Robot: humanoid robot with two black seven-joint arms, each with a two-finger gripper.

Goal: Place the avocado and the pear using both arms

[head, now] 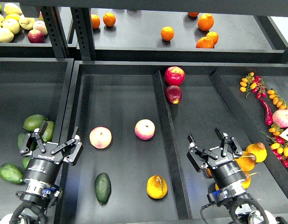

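A dark green avocado (102, 187) lies at the front of the middle tray, left side. A yellow-orange pear (157, 186) with a reddish-brown streak lies to its right in the same tray. My left gripper (53, 142) is open and empty, over the divider between the left tray and the middle tray, up and left of the avocado. My right gripper (213, 148) is open and empty, over the right tray, up and right of the pear. Several more avocados (35, 122) lie in the left tray. More yellow pears (256, 151) lie beside my right arm.
Two pink-yellow peaches (100, 137) (145, 129) lie mid-tray. Two red apples (174, 75) lie against the ridge (168, 135) that splits middle from right tray. Chillies and small tomatoes (267, 109) are at the right. Oranges (167, 33) and apples are on the upper shelf.
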